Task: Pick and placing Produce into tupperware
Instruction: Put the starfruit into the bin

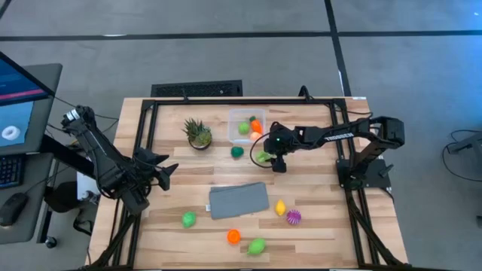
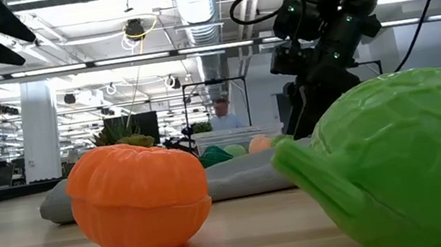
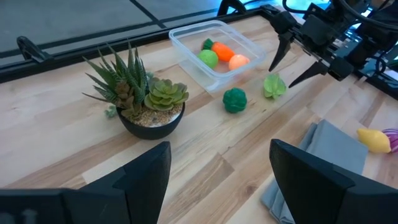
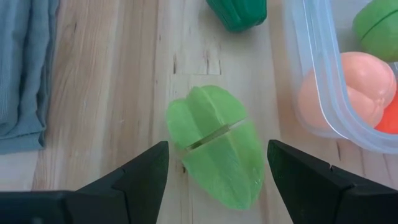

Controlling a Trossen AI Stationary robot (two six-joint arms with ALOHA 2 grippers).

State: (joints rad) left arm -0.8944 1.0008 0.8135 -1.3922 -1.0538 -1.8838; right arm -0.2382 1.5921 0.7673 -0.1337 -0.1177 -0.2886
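High view had the right gripper hanging right over a light green leafy piece, jaws spread open on either side of it, not touching. That piece sat on the table just at 5 o'clock off the tupperware, which already held a green, an orange and a pink-ish piece. A dark green one lay at 6 o'clock from the tub. The left gripper waited over at 9 o'clock, fingers apart and empty.

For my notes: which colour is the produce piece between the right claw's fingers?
Light green, seen best in the right wrist view.
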